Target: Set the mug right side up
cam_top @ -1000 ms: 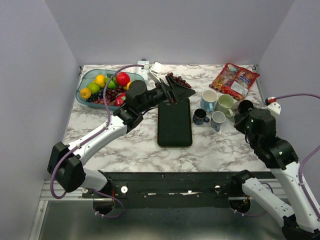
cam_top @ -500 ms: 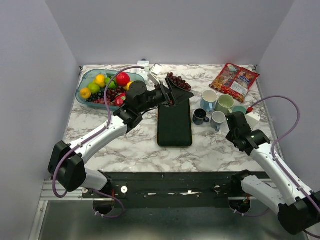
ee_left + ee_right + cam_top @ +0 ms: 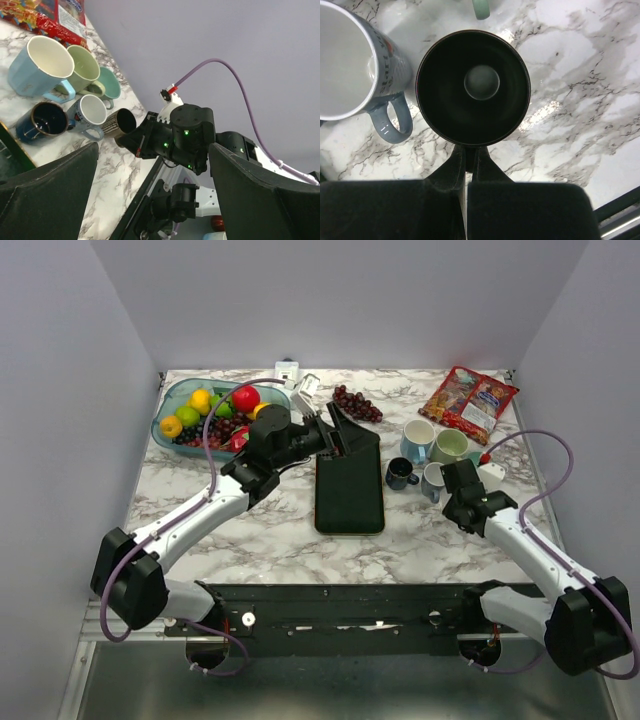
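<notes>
Pinching the dark mug (image 3: pixel 472 87), right hand (image 3: pixel 466 160) has a grey mug (image 3: pixel 350 65) alongside (left hand (image 3: pixel 350 428) spread).

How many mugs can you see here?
6: light blue, green, teal, navy and grey clustered together, plus a dark mug gripped by the right hand.

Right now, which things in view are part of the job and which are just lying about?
Job: dark mug, pinched in the right claw.
Lying about: grey-blue mug, light blue mug, green mug, navy mug, black tray, fruit bowl, grapes, snack bag.
</notes>
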`<state>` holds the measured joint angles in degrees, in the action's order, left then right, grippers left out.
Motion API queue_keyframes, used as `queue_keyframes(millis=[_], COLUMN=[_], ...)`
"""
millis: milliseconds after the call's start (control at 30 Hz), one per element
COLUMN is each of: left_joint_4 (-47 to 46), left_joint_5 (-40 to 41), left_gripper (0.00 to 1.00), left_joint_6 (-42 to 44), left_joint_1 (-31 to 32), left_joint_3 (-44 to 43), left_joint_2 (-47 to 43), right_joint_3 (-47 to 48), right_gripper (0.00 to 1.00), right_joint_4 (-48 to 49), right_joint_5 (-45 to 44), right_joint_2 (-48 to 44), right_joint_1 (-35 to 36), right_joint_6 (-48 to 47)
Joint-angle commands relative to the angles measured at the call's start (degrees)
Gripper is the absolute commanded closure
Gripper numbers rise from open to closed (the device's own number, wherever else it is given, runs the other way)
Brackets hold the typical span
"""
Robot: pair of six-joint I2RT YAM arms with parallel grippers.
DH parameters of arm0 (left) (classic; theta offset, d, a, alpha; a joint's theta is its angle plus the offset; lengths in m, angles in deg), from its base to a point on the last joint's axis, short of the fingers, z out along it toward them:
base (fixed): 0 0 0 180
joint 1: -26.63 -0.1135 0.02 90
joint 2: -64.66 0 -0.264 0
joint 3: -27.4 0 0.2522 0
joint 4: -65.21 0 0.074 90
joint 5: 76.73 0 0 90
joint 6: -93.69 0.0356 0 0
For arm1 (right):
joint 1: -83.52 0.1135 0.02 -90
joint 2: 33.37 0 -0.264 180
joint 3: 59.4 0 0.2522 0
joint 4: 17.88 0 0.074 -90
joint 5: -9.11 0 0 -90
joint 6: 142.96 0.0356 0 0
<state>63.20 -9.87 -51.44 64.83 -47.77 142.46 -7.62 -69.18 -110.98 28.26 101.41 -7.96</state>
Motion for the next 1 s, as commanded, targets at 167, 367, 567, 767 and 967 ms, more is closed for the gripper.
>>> queue_keyframes(millis=[167, 367, 567, 767, 967], left_joint_4=[9.3, 19.7, 40.3, 52.2, 56.8], left_joint_5=[4.3, 8.2, 19.7, 35.7, 42.1], left_gripper=[0.01, 0.01, 0.01, 0.01, 0.01], left_joint_6=[6.5, 11.1, 19.3, 25.9, 27.8], left_joint_1=[-0.4, -0.8, -1.0, -1.2, -1.2], left_joint_3=[-0.9, -5.0, -13.5, -15.2, -15.3], left_joint_2=[-4.6, -5.7, -8.4, -16.1, -22.8], right_joint_3=[-1.3, 3.2, 9.3, 16.2, 22.7], right_gripper=[0.59, 0.29, 0.03, 0.0, 0.0], right_joint_4=[3.6, -3.1, -8.9, -15.6, -17.4], right_joint_5=[2.2, 2.5, 1.8, -0.7, -5.9], right_joint_2=[-3.6, -6.2, -16.6, -24.9, -27.9], right_joint_1=[-0.2, -0.2, -0.2, -0.2, -0.2], right_joint_6=[-0.7, -1.0, -4.4, -4.6, -8.1])
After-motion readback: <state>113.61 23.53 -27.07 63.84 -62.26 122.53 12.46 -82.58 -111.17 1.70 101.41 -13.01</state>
